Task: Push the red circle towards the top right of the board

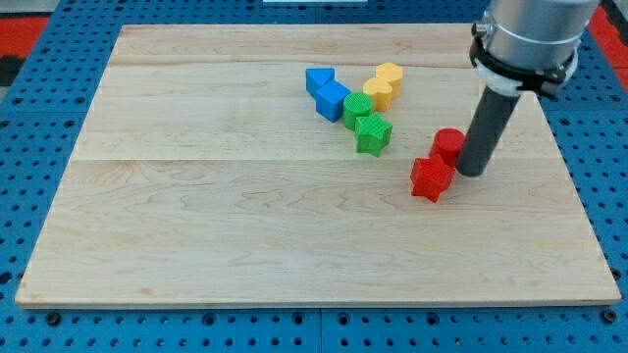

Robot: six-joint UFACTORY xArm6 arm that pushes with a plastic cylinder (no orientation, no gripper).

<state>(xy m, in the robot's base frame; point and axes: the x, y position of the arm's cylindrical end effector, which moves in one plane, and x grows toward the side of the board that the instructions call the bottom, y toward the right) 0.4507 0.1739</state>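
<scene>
The red circle [448,144] lies on the wooden board [245,235] at the view's right, a little above the middle. My tip [472,172] rests on the board just right of and slightly below the red circle, touching or nearly touching it. A second red block [431,178], star-like in shape, sits just below-left of the circle and left of my tip.
Near the view's top centre sits a cluster: two blue blocks [325,91], a green circle [356,108], a green star [373,134] and two yellow blocks [384,85]. The arm's grey housing [530,34] hangs over the board's top right corner.
</scene>
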